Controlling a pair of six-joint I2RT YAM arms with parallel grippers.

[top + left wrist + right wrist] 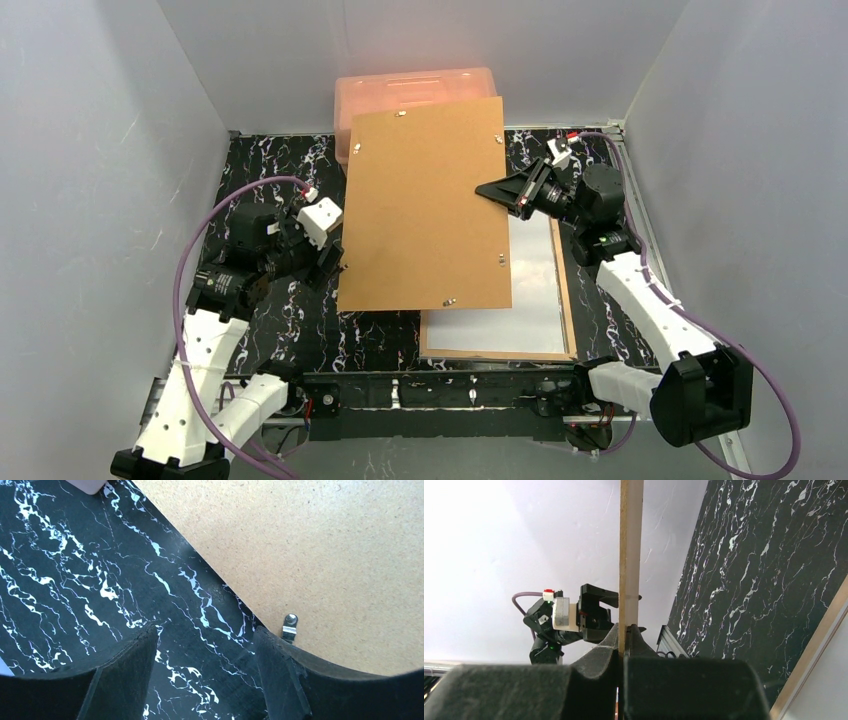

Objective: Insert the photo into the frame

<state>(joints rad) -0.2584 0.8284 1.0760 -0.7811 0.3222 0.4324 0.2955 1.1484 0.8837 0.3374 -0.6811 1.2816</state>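
- While the right gripper (497, 190) is clamping the right edge of the brown backing board (425, 205), it is holding the board raised over the table (270, 330).
- Left gripper (335, 262) is hovering, jaws apart, just beside the board's left edge, gripping nothing.
- Frame (567, 290) is lying tan side up, partly under the board.
- Pale sheet (530, 285) is showing inside it, possibly the photo's back; cannot tell.
- Judging: backing is off; confirming the photo and refitting the board are remaining.

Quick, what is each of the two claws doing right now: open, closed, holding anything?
The left gripper: open, holding nothing.
The right gripper: closed on the edge of the brown backing board, holding it raised.
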